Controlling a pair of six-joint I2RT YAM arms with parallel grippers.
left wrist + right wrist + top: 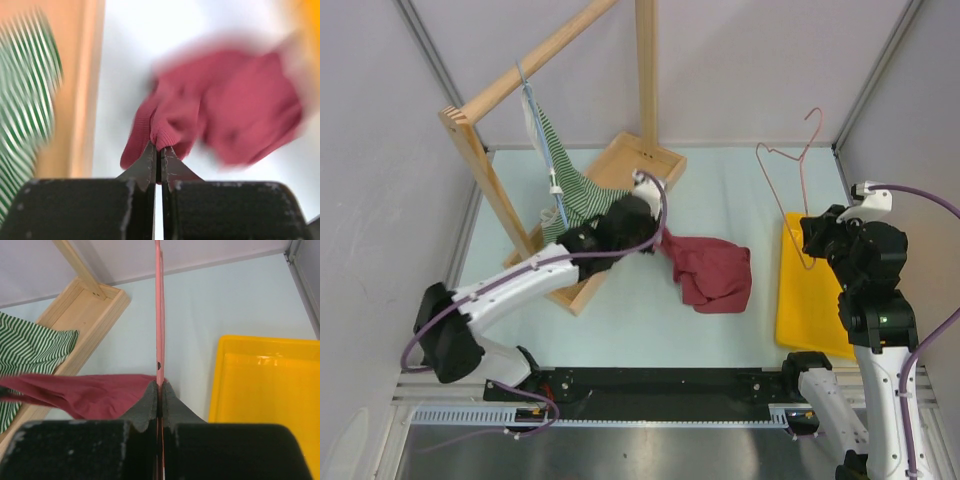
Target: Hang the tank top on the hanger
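The left pincer (159,149) is pressed together on a folded edge of the maroon tank top (715,272). The rest of the top lies crumpled on the pale desk (720,190), between the base of a wooden rack (480,170) and a yellow tray (815,300). The left wrist view is blurred, but it shows the cloth caught between the fingertips. To the right, well apart from the top, the right pincer (160,385) pinches the thin pink wire hanger (159,315) at its lower end. The wire runs straight away from the fingers, with the hook at the far end, by the tray's left edge. A green-and-white striped garment (570,185) hangs from the rack behind the left arm.
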